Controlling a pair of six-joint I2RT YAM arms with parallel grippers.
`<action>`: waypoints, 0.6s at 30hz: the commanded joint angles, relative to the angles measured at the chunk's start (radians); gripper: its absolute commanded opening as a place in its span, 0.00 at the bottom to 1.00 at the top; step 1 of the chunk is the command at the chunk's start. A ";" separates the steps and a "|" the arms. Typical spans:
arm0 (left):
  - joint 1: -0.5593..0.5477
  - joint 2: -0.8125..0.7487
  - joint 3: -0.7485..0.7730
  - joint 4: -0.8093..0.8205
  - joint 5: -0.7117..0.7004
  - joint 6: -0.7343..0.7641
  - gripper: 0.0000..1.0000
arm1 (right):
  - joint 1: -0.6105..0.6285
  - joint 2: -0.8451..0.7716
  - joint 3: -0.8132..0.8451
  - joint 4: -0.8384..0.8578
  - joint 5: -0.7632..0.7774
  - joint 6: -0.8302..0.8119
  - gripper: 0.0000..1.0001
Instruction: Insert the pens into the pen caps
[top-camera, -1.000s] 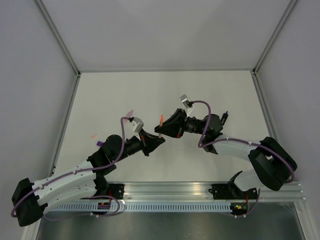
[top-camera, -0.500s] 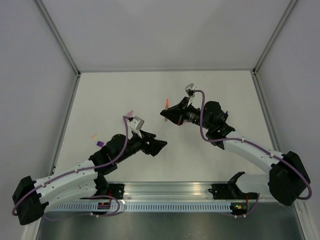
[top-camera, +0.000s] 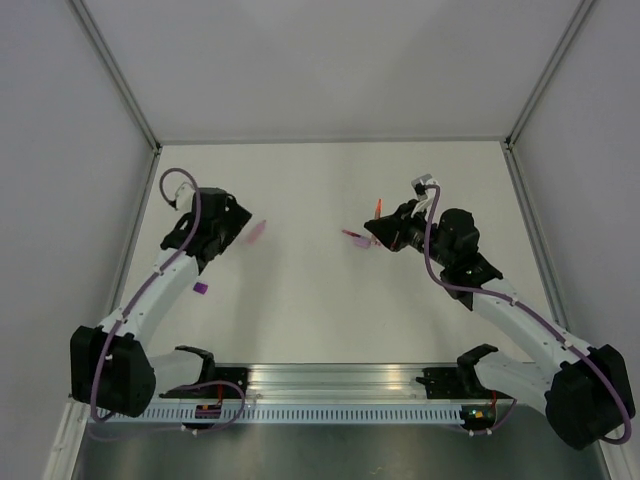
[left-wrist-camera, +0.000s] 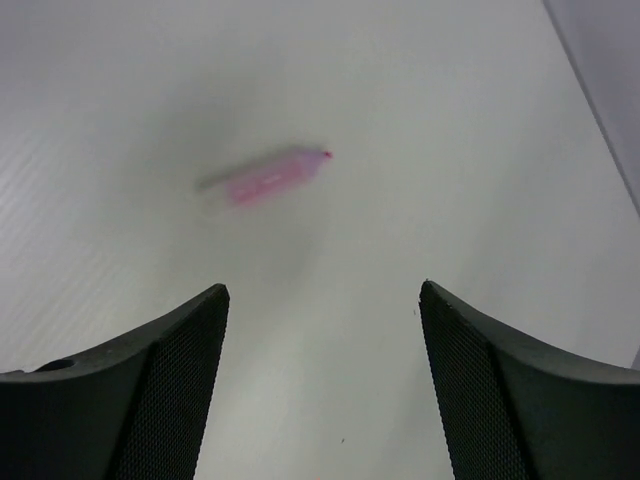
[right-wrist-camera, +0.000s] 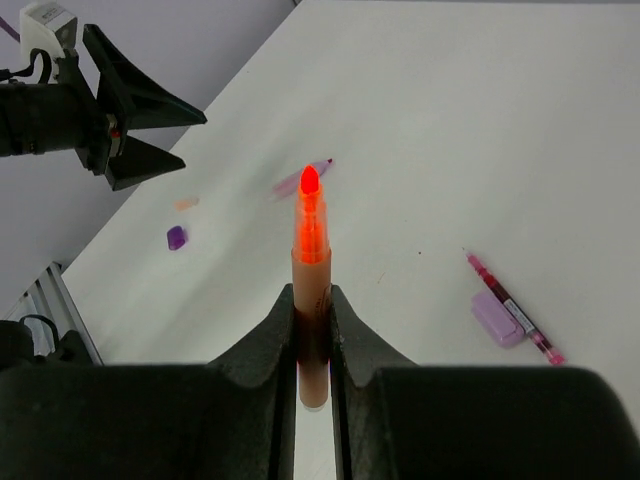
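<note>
Right gripper (right-wrist-camera: 312, 305) pinching slim orange pen (right-wrist-camera: 310, 240), tapered tip

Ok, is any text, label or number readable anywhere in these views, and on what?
No text can be read.
The coloured tags on the base rail: too small to read.
The orange pen in the right gripper: no print visible.

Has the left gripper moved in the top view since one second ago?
Yes. The left gripper has gone left, away from the right gripper holding the orange pen, and is now near the pink pen.
</note>
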 joint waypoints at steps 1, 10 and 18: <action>0.146 0.042 0.086 -0.335 -0.058 -0.348 0.81 | -0.036 -0.011 -0.014 0.045 -0.084 0.032 0.00; 0.510 0.103 0.086 -0.470 0.072 -0.554 0.78 | -0.110 0.069 -0.048 0.174 -0.178 0.107 0.00; 0.599 0.207 0.099 -0.483 0.052 -0.646 0.75 | -0.117 0.100 -0.039 0.176 -0.170 0.093 0.00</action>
